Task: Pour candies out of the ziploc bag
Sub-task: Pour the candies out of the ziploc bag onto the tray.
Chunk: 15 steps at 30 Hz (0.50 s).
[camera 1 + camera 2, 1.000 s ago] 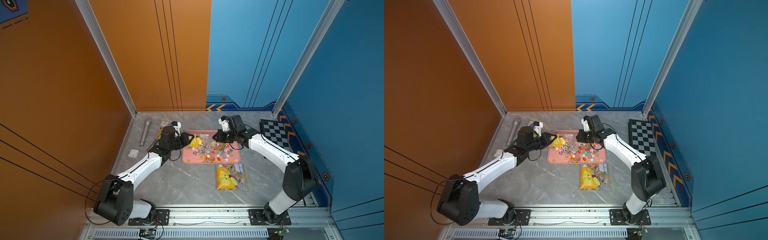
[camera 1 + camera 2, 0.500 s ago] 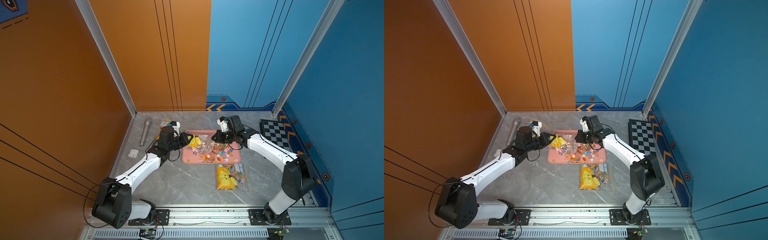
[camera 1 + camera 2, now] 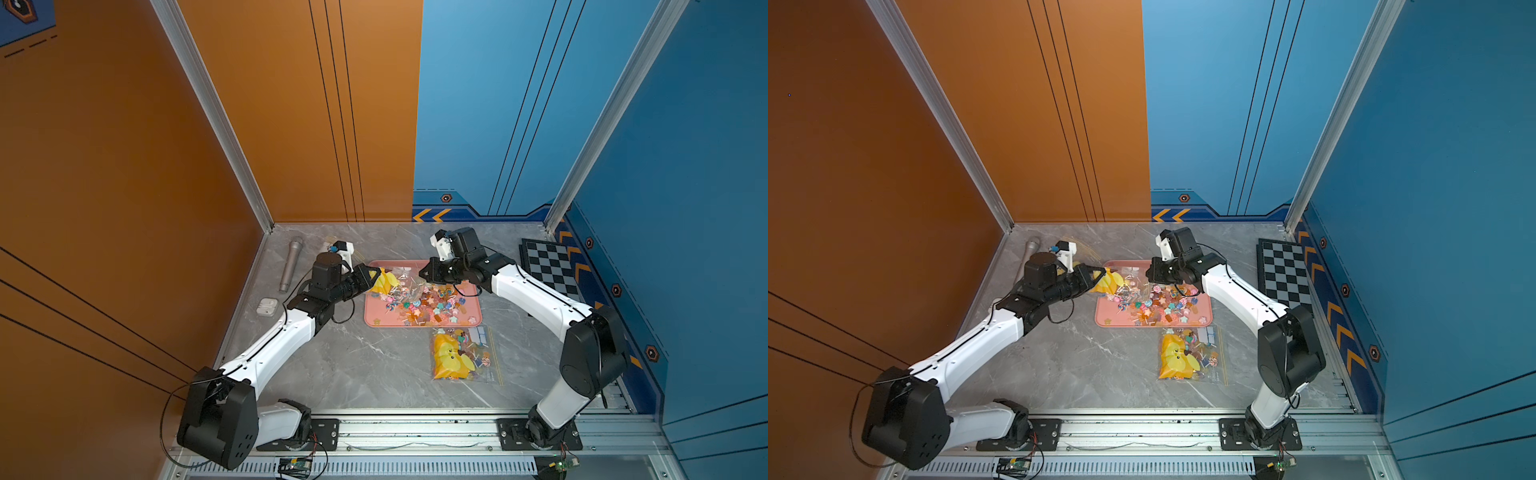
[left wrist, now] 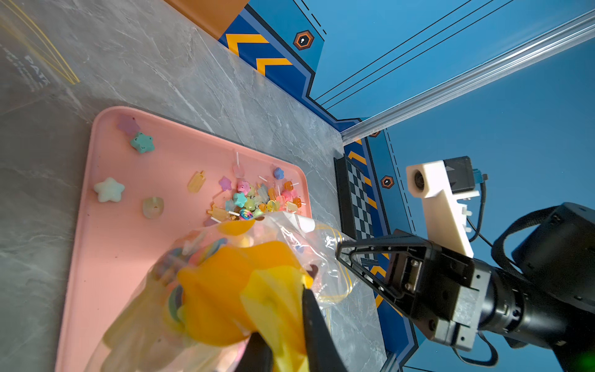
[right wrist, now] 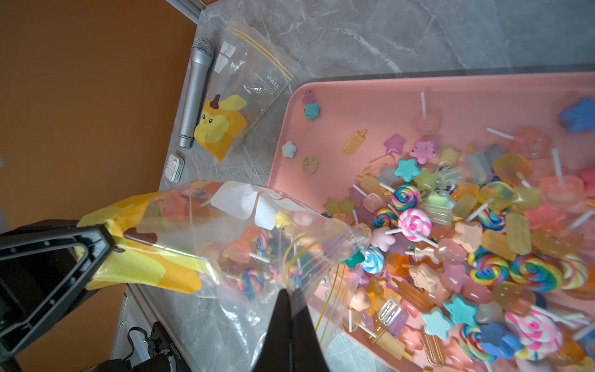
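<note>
Most candies (image 5: 450,244) already lie heaped on the tray (image 5: 354,106). A fair number are still inside the bag (image 5: 244,232), bunched toward its mouth. The mouth hangs over the middle of the tray.

Over the last second almost nothing has moved. The bag sits almost where it was, and I can't see the pile growing, so the pour looks stalled rather than finished. The one shift is that both your grippers have crept slightly to the left.

Neither grip has altered. The right jaws are pressed together on the zip edge at the mouth, and the left ones pinch the yellow printed bottom end. That end looks barely higher than the mouth, so you probably need to raise it further or shake.


Further out, a full bag (image 3: 461,353) lies just beside the tray. An empty bag (image 5: 251,74) lies beside the mic (image 5: 194,93).
</note>
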### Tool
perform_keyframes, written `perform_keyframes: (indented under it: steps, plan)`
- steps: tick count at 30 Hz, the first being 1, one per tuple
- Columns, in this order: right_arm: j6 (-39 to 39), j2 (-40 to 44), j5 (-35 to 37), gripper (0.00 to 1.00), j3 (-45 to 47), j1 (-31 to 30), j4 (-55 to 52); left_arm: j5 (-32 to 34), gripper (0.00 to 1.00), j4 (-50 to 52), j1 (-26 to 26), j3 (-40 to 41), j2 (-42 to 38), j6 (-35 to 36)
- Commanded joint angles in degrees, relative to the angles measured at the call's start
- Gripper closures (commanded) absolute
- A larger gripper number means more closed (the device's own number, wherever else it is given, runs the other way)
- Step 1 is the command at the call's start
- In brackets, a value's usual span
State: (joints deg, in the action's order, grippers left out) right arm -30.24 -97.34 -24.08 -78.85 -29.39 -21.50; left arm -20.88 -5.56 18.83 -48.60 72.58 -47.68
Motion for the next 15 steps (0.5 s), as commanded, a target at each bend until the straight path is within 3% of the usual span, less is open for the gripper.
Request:
perform_keyframes:
  steps: [1,15]
  plan:
    - [-0.43,-1.88,-0.9,1.0,-1.82,-0.6,-1.37,1.24,1.0,0.36,-1.14,-1.42,-2.71,2.27]
    - [-0.5,-5.18,0.07,1.0,-4.74,-3.22,-1.43,1.02,1.0,2.92,-4.6,0.43,-6.64,3.23]
